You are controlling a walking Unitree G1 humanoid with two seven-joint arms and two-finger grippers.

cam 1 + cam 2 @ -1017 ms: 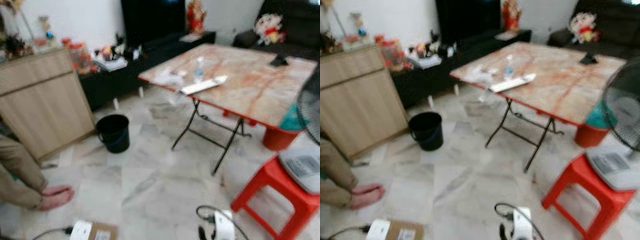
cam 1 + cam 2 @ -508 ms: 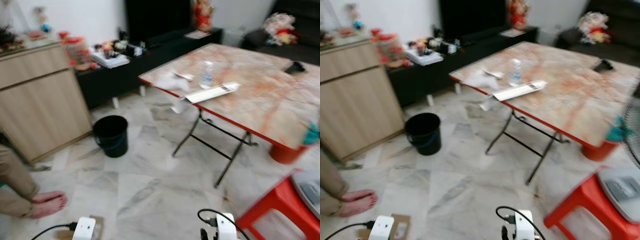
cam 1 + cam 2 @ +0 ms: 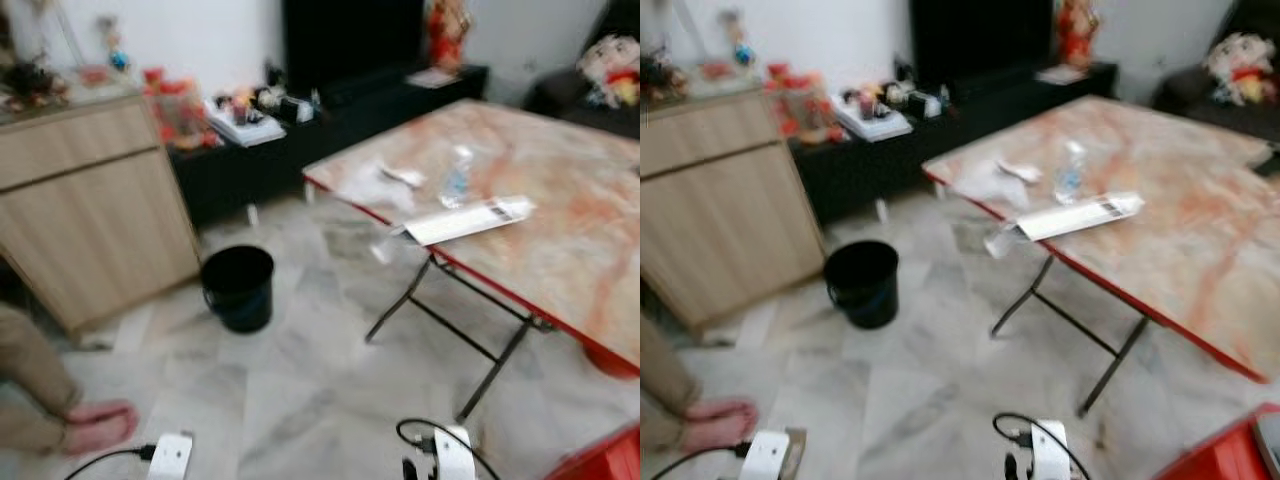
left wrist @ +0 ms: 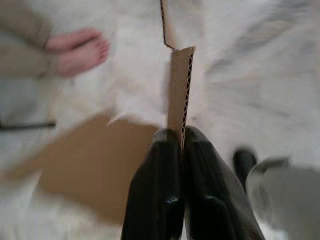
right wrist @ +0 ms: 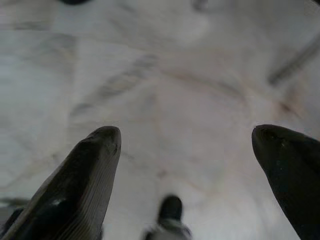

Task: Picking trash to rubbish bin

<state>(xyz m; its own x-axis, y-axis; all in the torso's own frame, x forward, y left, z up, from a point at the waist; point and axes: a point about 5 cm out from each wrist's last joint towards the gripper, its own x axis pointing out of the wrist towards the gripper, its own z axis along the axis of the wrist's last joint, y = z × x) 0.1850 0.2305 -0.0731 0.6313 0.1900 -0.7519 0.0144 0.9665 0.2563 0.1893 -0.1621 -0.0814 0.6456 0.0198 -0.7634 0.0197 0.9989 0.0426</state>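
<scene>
— Left gripper [image 4: 181, 137] is pinched tight on a cardboard piece [image 4: 180, 90]; right gripper [image 5: 187, 145] gapes wide over bare floor.
— And the black bin [image 3: 238, 288]?
— Ahead by the wooden cabinet [image 3: 90, 215]. That edge grip looks thin; walking jolts could slip it free

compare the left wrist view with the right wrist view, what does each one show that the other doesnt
Left wrist view: the left gripper is shut on a piece of corrugated cardboard, seen edge-on between the fingers, with a person's bare feet on the floor beyond.

Right wrist view: the right gripper is open with its two black fingers spread wide and nothing between them, above bare floor.

Both: the pale marble floor below, blurred.
</scene>
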